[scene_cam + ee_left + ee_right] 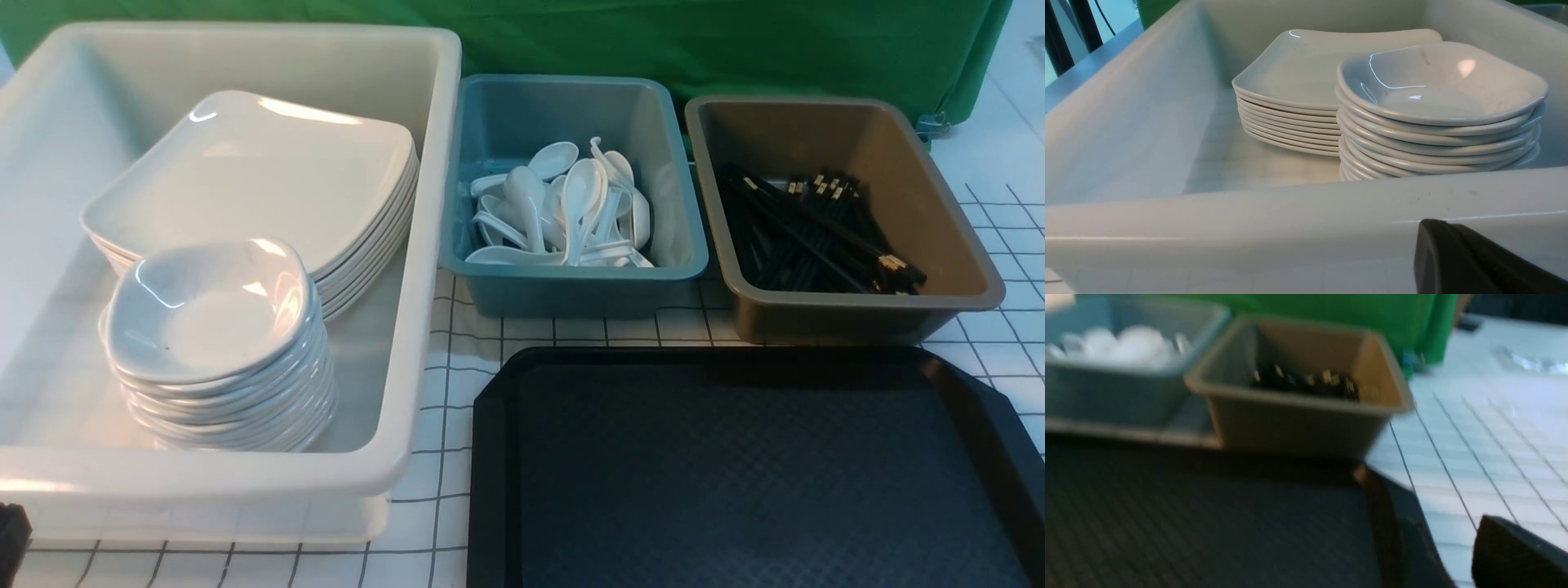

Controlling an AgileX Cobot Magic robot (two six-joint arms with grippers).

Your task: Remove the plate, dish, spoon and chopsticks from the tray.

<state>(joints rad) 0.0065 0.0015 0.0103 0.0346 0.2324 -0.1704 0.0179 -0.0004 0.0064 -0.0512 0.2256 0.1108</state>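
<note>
Black textured plastic tray (759, 474) lies bare — light, stiff, best gripped by its low rim; neither gripper's jaw state is discernible.

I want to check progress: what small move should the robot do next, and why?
Probably none beyond keeping both arms back: the black tray looks bare, with plates and dishes stacked in the white bin, spoons and chopsticks already binned.

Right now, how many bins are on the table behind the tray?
3. The big white bin with plates and dishes sits on the left, the blue bin of spoons in the middle, the brown bin of chopsticks on the right. None looks hidden.
</note>
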